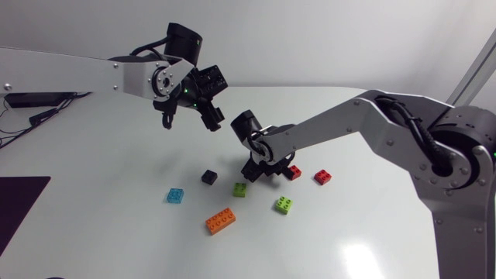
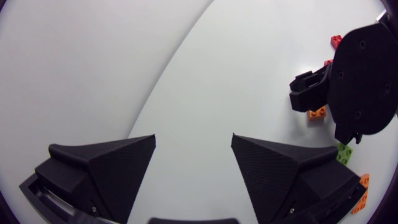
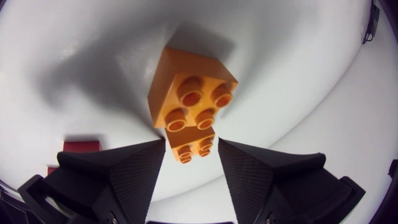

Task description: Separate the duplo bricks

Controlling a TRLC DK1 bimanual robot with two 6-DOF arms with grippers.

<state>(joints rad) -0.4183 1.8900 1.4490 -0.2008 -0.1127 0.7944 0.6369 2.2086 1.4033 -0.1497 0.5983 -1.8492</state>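
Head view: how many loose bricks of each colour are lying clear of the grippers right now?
red bricks: 2
green bricks: 2
long orange brick: 1
blue brick: 1
black brick: 1
Total: 7
More orange bricks sit at the right gripper, not counted.

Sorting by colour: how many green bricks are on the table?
2: one green brick beside the right gripper, the other right of the long orange brick. The gripper may hide more.

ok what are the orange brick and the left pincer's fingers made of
Orange brick: likely hard moulded plastic, smooth with a slight sheen, crisp round studs. Left pincer's fingers: matte black with a fine grid texture, possibly printed plastic; the look leaves it open.
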